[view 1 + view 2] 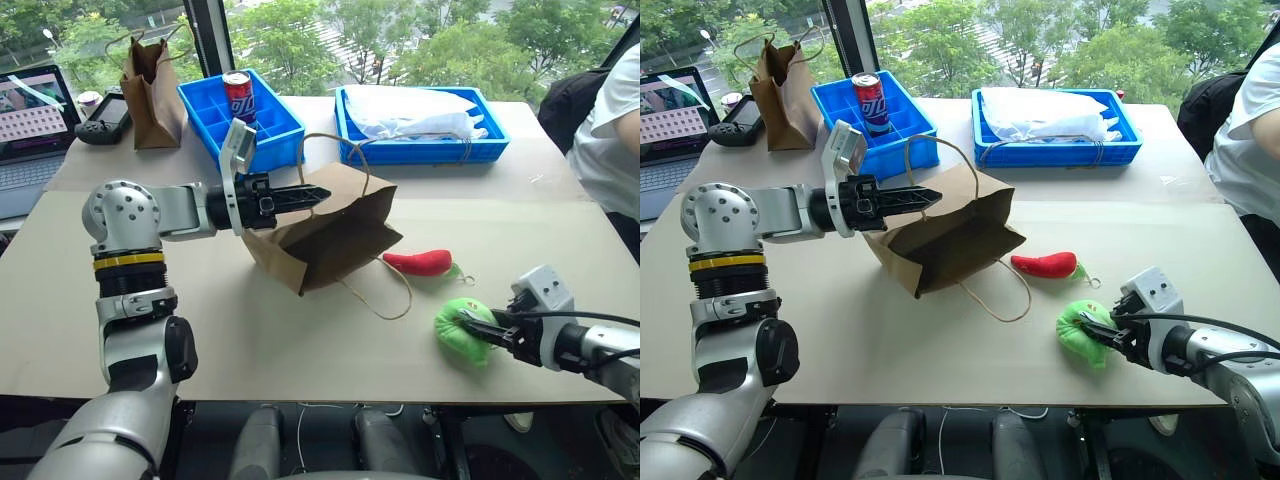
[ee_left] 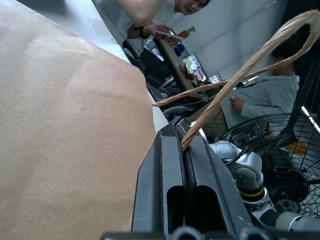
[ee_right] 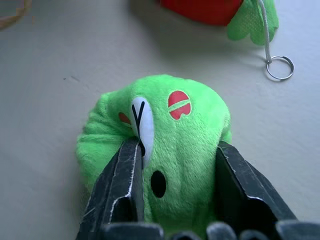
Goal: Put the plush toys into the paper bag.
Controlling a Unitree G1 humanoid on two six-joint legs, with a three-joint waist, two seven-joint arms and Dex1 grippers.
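The light-brown paper bag hangs tilted over the middle of the table, its mouth turned toward the robot's right. My left gripper is shut on the bag's twisted handle. To the bag's right the red chili plush lies on the table with a key ring beside its green stem. Nearer the front edge is the round lime-green plush. My right gripper is shut on the green plush, a finger pressed into each side, and the toy rests on the table.
A narrower dark paper bag, a blue crate with a soda can, and a blue tray of white plastic stand at the back. A laptop sits far left. A person sits at the right.
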